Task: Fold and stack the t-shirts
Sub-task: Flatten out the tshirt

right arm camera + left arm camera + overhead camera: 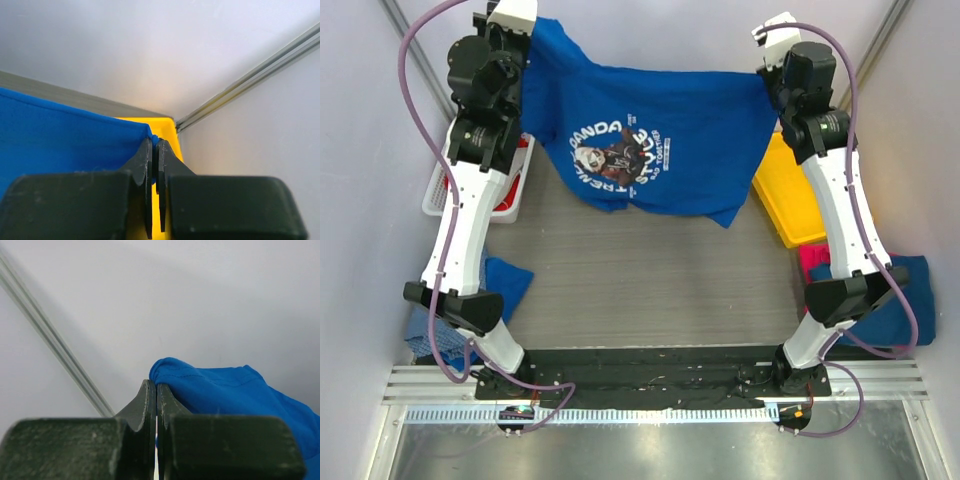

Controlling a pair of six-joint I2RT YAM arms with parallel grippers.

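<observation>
One printed shirt hangs between left gripper and right gripper, both clamped on it; it's not folded yet, other shirts waiting.

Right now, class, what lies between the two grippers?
The royal blue printed t-shirt hangs stretched between the left gripper and right gripper, pinched by both; the top view shows it.
</observation>
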